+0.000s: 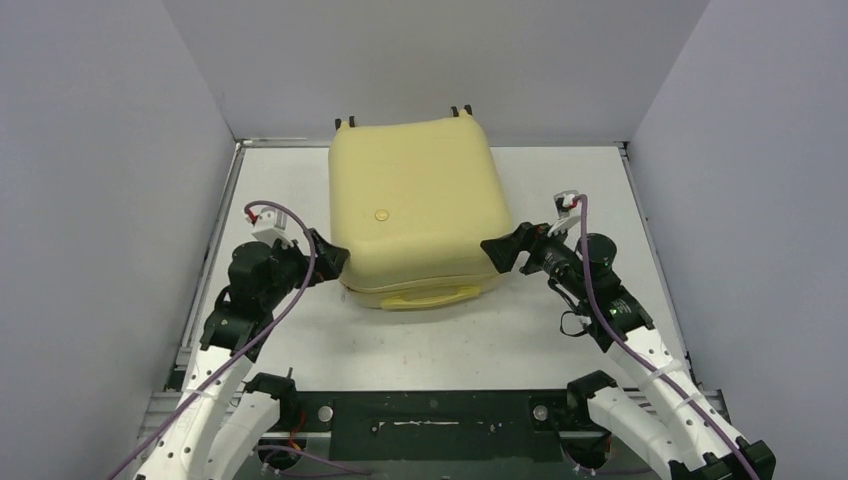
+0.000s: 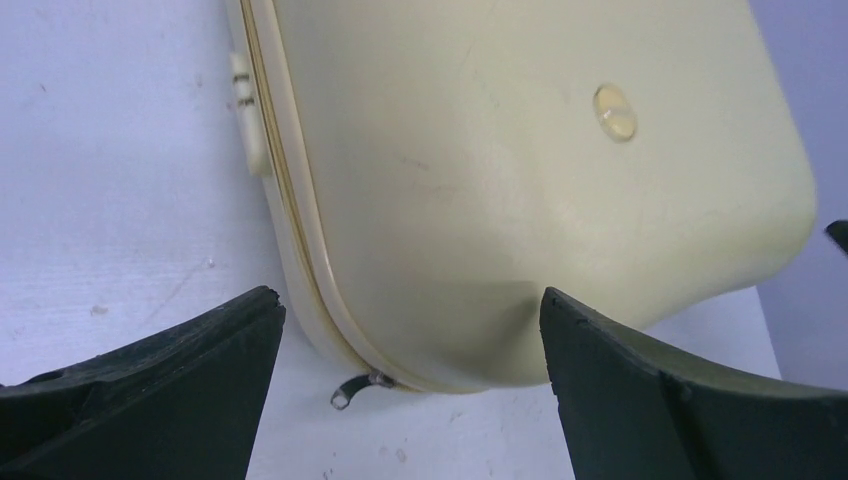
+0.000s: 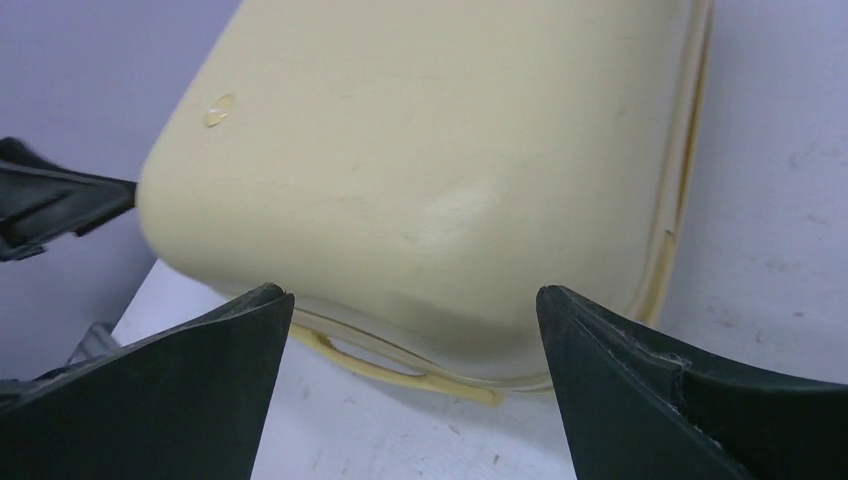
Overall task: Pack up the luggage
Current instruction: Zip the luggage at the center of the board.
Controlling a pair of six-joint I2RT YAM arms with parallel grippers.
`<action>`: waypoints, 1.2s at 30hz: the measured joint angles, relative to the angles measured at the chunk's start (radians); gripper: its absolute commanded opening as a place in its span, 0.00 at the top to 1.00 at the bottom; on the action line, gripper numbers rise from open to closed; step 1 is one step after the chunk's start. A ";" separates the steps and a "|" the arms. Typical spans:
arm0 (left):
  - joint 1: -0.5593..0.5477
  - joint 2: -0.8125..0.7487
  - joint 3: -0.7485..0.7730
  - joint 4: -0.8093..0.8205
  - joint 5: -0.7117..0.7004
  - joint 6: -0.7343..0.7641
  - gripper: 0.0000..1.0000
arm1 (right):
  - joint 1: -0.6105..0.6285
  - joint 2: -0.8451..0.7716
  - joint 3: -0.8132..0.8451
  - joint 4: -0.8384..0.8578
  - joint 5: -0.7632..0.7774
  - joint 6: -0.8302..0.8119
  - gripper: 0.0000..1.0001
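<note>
The pale yellow luggage [image 1: 415,200] lies closed and flat in the middle of the table, its wheels at the far end and its handle [image 1: 432,295] at the near edge. My left gripper [image 1: 335,258] is open at its near left corner, close to the shell. In the left wrist view the luggage [image 2: 520,180] fills the frame and a small metal zipper pull [image 2: 352,389] sticks out at the corner between the open fingers. My right gripper [image 1: 497,252] is open at the near right corner. The right wrist view shows the luggage [image 3: 430,170] and its handle [image 3: 400,370].
Grey walls enclose the white table [image 1: 600,200] on the left, back and right. The arm bases sit on a black rail [image 1: 430,415] at the near edge. The other arm's finger [image 3: 50,195] shows at the left of the right wrist view.
</note>
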 measured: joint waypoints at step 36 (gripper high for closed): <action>-0.127 -0.068 -0.150 -0.001 0.159 0.169 0.34 | 0.099 0.299 0.005 0.048 -0.018 0.053 0.25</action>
